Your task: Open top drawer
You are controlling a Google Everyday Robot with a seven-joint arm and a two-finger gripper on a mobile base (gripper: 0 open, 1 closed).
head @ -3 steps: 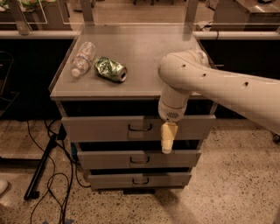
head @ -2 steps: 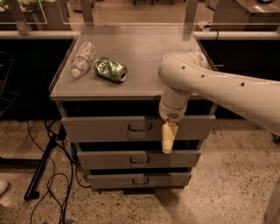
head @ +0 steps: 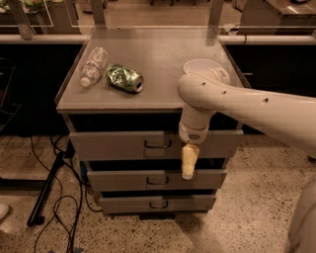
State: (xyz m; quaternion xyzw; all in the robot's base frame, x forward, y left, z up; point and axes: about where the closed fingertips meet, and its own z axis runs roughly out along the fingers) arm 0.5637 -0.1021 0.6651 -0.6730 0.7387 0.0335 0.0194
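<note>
1. At the near right edge of the camera view, a pale rounded part of the robot's body [head: 303, 222] fills the corner, over speckled floor [head: 247, 217].
2. Left on the floor: loose black cables [head: 61, 212] and a dark stand leg [head: 47, 192] slanting toward the cabinet's base.
3. The grey metal cabinet has three stacked drawers. The bottom drawer [head: 158, 203] is the narrowest. The middle drawer [head: 197, 180] is above it. Each has a small pull at centre.
4. The top drawer [head: 113, 145] has the tallest, widest front and sits directly under the cabinet top, with a dark gap above the panel. Its rectangular handle [head: 158, 144] is at centre.
5. The gripper [head: 187, 168] points straight down in front of the top drawer's front, just right of the handle and apart from it. Its yellowish tip reaches the middle drawer's upper edge. It is seen edge-on, so I cannot tell whether it is wide or narrow. Nothing is visibly held.
6. The white arm [head: 247, 106] comes in from the right, its elbow over the cabinet's front right edge.
7. On the cabinet top [head: 158, 54]: a crushed green can [head: 125, 78] lies on its side at left. A clear plastic bottle [head: 94, 66] lies just beside it, farther left. A white bowl [head: 202, 65] at right is partly hidden by the arm.
8. Farthest back: upright metal posts [head: 98, 12] and dark counters.
</note>
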